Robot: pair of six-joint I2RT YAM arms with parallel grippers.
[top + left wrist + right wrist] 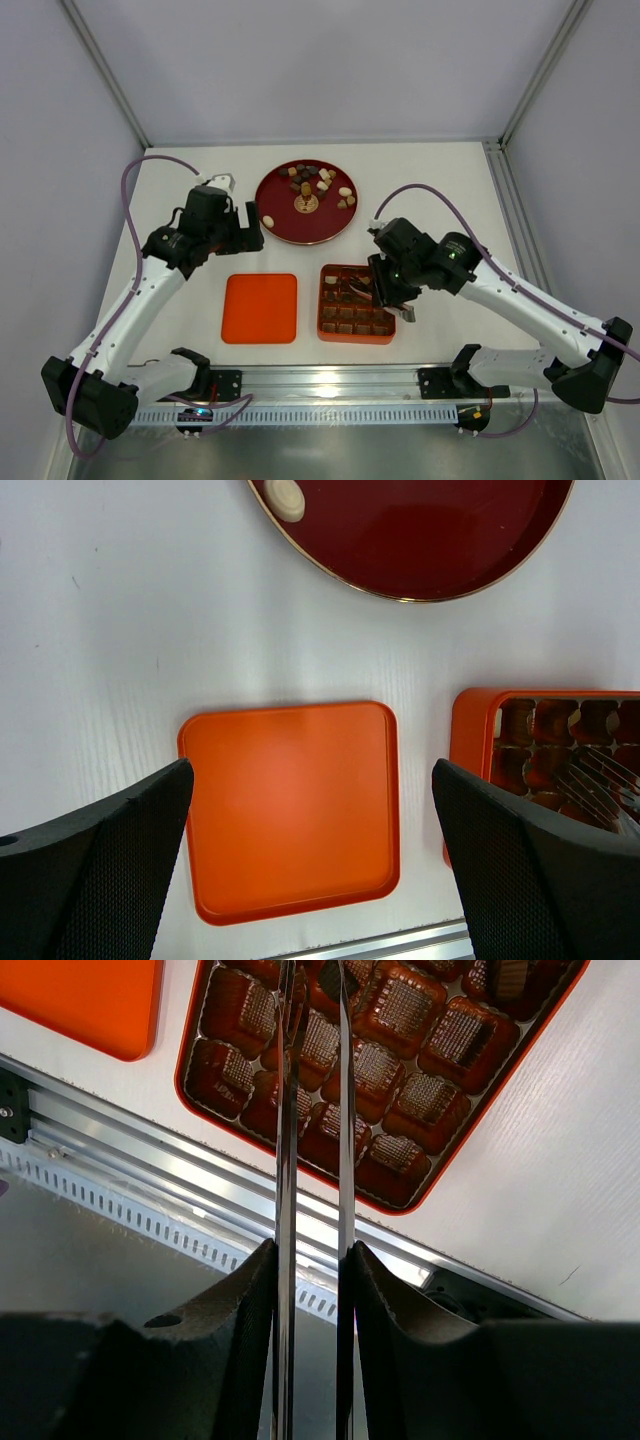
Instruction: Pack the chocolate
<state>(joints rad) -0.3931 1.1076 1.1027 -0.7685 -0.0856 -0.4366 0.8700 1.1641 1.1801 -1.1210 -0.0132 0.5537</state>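
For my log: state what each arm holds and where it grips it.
Right gripper: thin metal tweezers, pinched across both blades along their back part. Left gripper: open, holds nothing.

We find no writing, label, brand or number that we can read in any view. The red plate (pixel 290 226) carries a gold mark (pixel 305 204) at its middle, too small for us to read.

Chocolate (pixel 324 175) on plate (pixel 290 228) behind lid (pixel 259 308), box (pixel 355 339)

A flat orange square lid (pixel 259 308) lay beside an orange gridded box (pixel 355 339), thin metal tweezers (pixel 284 1110) seemingly inside it; a round dark-red plate (pixel 285 226) sat beyond.
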